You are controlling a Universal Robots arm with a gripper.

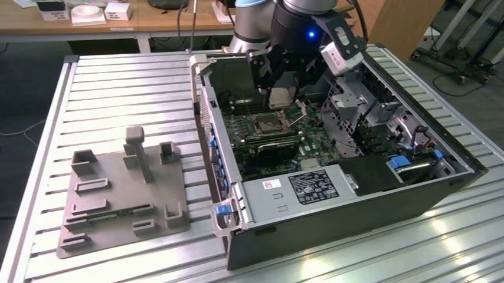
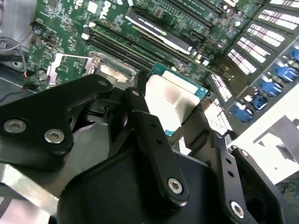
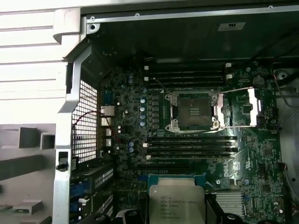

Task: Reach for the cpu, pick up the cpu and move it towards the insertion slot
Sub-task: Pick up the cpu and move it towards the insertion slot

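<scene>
From the exterior view, my arm's gripper (image 1: 281,94) hangs inside the open computer case (image 1: 441,147), its fingers clamped on the cpu (image 1: 281,98), which sits in the air well above the motherboard (image 1: 272,138). The insertion slot (image 1: 268,124) lies on that board directly below the chip, its metal frame swung open. A white sticker with black print lies on the power supply cover (image 1: 311,187) at the case's near end; I cannot make out the words. Well apart from the case, on the exterior view's left, the grey fixture (image 1: 118,188) rests on the slatted table (image 1: 110,82), a green memory stick (image 1: 118,213) lying in one of its recesses.

In the second wrist view, black fingers (image 2: 149,126) grip the cpu (image 2: 170,100) by opposite edges, its silvery top catching light over the board.

In the first wrist view, the cpu (image 3: 176,203) carries rows of small print, unreadable to me, while the insertion slot (image 3: 194,111) sits open in the middle of the board between banks of long memory slots (image 3: 189,145).
</scene>
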